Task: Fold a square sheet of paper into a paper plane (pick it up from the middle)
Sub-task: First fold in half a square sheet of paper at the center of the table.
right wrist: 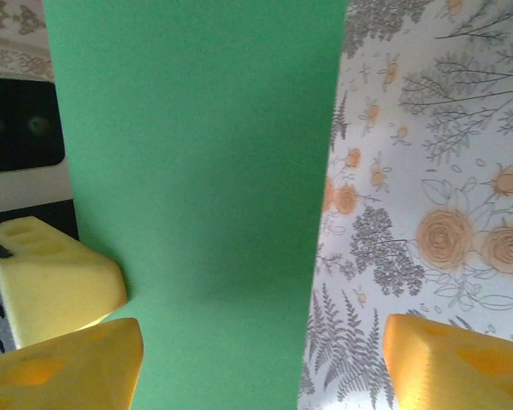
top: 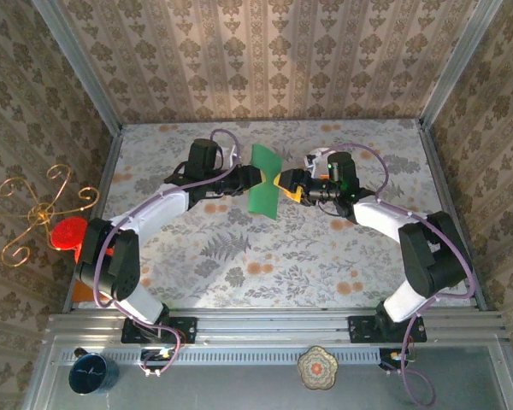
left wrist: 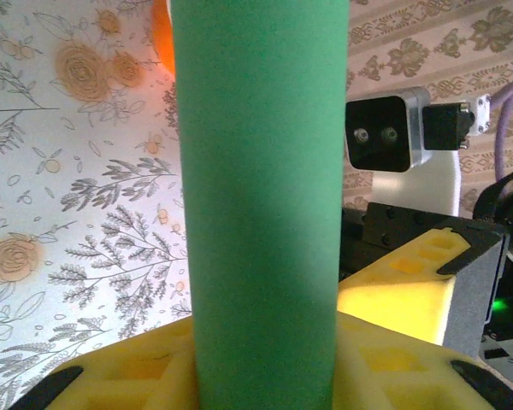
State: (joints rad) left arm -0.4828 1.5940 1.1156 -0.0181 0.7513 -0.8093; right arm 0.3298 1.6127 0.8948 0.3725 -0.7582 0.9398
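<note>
Holding the green paper [top: 264, 199] with the left pincer [top: 256, 177], clenched on it about mid-length, judging by the yellow pads [left wrist: 111, 376] closing in at its foot and by nothing else carrying it. Lifted clear of the counter [top: 239, 256], directly ahead of both tips, in the short gap between them. Found the right pincer [top: 285, 182] released: orange pads [right wrist: 462, 359] spread wide, with paper against one pad and patterned counter visible before the other. Runs crosswise to both pincers, long axis square to the line from tip to tip, ends sticking out well to either side of each. Sits off-centre in the right pincer's gap, so probably needs a small sideways shift of that pincer before any fresh pinch. Touching the left; just beside the right. Likely to flop at the free ends, being thin.
</note>
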